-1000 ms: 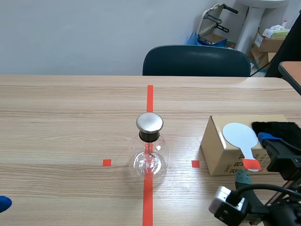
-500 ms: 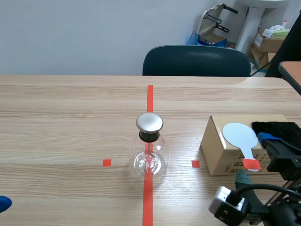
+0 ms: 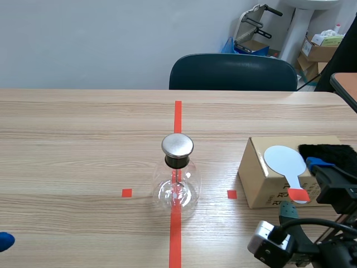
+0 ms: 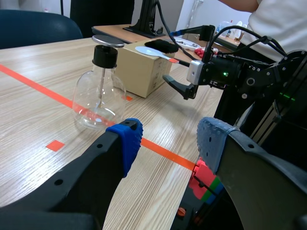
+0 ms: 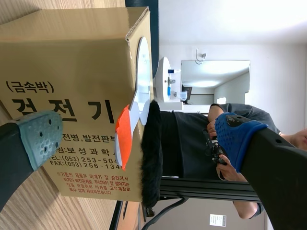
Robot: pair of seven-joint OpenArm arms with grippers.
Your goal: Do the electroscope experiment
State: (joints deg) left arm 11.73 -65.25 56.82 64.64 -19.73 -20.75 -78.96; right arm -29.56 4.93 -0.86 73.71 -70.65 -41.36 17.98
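Scene view puts the electroscope [image 3: 177, 180] at the middle of the pale wood-grain table [image 3: 67, 139]. It is a rounded flask of clear glass with a black collar at the neck and a flat brushed-metal disc [image 3: 177, 145] on top, standing on the long tape line.

At 3 o'clock from it, apart from the glass, sits a brown cardboard box [image 3: 262, 181] with printed lettering on its side. On the box top lies a paddle [image 3: 284, 161] with a smooth, round white blade; its orange-red handle juts over the box's near edge. Just beside the paddle, at its 3 o'clock, lies a shaggy black fur pad [image 3: 330, 152]. At 12 o'clock, past the table's far edge, stands a dark teal chair [image 3: 233, 72] with a curved back.

The right gripper [image 5: 138, 139] is spread wide at the near face of the box. The orange-red handle and the fur's edge lie between a grey-green honeycomb pad [image 5: 41, 136] and a blue pad [image 5: 235, 134], and neither pad presses on them; it holds nothing.

The left gripper [image 4: 170, 143] is partly open, low at the electroscope's 8 o'clock and well apart from it, with nothing between its blue dotted pads.
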